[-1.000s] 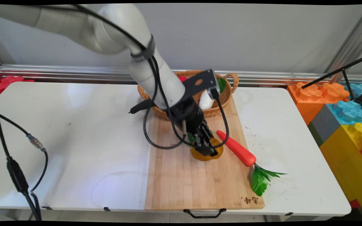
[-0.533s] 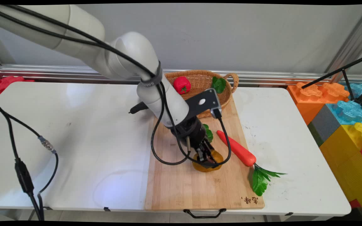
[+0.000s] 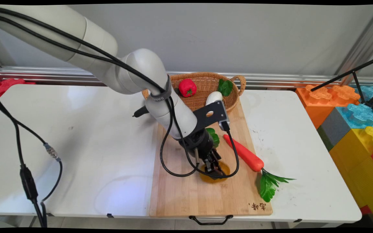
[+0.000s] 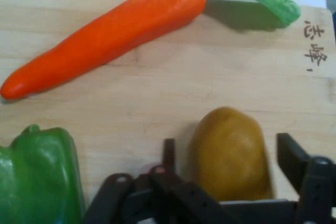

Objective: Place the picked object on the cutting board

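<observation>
The end effector is standing open, straddling the potato without gripping; the carrot is lying beyond it.

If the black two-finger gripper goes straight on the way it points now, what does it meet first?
Probably the yellow-brown potato-shaped toy, lying between the open fingers of the black two-finger gripper on the bamboo cutting board. Whether they already touch it is unclear.

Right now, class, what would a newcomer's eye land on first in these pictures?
First, the black gripper down on the bamboo cutting board, its open fingers on either side of a brownish-yellow potato. Next, the bright orange carrot at the board's right edge, and the green pepper beside the gripper. Behind, a wicker basket holds a red strawberry.
</observation>
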Controlling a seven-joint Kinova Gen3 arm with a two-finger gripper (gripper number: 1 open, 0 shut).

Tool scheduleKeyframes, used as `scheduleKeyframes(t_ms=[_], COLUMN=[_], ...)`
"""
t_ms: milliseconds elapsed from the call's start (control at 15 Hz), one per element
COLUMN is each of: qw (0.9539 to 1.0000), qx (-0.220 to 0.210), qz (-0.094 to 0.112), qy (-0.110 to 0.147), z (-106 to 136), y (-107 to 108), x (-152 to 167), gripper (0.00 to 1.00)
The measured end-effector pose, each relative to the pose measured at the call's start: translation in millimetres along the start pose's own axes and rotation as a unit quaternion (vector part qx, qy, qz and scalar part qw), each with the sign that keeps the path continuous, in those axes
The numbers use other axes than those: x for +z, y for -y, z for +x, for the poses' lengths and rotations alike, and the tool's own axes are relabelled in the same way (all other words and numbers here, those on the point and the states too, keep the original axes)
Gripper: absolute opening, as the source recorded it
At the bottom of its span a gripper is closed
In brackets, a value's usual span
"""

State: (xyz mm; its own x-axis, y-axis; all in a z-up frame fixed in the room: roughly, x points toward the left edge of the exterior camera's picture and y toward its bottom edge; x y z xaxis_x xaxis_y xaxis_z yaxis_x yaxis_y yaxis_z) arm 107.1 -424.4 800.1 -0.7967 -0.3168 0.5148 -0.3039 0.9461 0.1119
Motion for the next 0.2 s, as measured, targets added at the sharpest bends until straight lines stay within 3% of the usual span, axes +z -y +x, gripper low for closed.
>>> scheduleKeyframes(t_ms=[200], qw=[1.0000], qx=[0.004], qz=[0.002], qy=[-0.002], z=[-0.3], y=[-0.2], x=[2.5], gripper=[1.00])
